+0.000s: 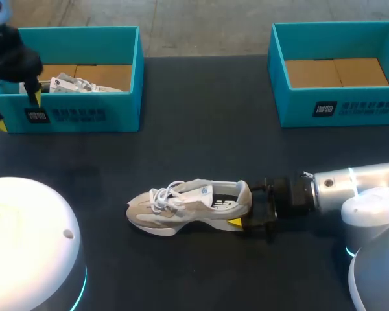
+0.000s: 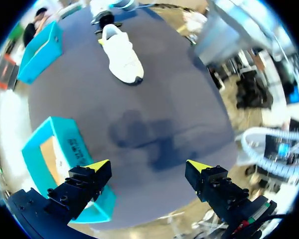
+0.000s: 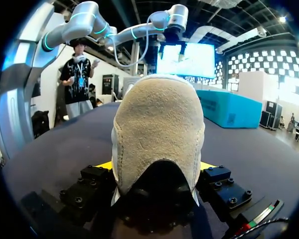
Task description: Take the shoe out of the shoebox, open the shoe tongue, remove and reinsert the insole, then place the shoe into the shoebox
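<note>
Two pincers (image 2: 148, 167) (image 3: 157, 167), two shoes (image 1: 188, 206), two shoeboxes (image 1: 78, 110) (image 1: 350, 107)

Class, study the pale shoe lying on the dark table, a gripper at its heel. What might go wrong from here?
1. The right gripper clamps the beige suede trainer only at its heel; lifted so, its toe may sag or slip.
2. The left gripper hangs open by the teal cardboard box, far off, so nothing steadies the trainer.
3. The other shoe in that box may stop the trainer seating flat.
</note>
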